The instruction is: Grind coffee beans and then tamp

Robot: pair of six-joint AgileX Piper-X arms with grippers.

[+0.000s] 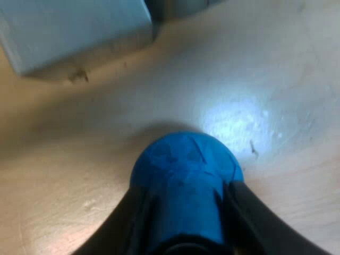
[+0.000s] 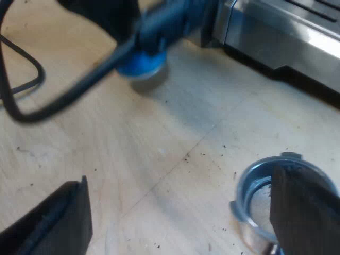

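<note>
Pale wooden tabletop [image 2: 159,138] under both sets of jaws, scattered with dark specks [image 2: 187,156], probably spilt grounds.

Brushed stainless-steel espresso machine [image 2: 287,32] well beyond the right jaws. Lower front only.

Round silver metal holder [image 2: 255,180] standing on the tabletop just at the inner face of 1 right finger and partly hidden behind it. Well apart from the other finger. Handle not seen; fill of the basket not readable.

Fingers of the right gripper [image 2: 178,183] spread wide, nothing clamped between them.

Blue round-headed tamper [image 1: 183,159] squarely between the left jaws. Fingers of the left gripper [image 1: 186,199] closed onto the blue body, 1 on each side; grip looks firm. From the right wrist view: tamper base facing down above bare tabletop, well apart from the holder, nearer the machine.

Judged stage: tamper in hand, not yet over the holder; tamping not yet done.

Risks:
1. Holder not clamped. Off-centre descent could strike the rim, tip the holder and spill the grounds.
2. Tamper tilted in the jaws, giving an uneven press.
3. Right finger crowding the rim. Possible clash with the left fingers on approach.
</note>
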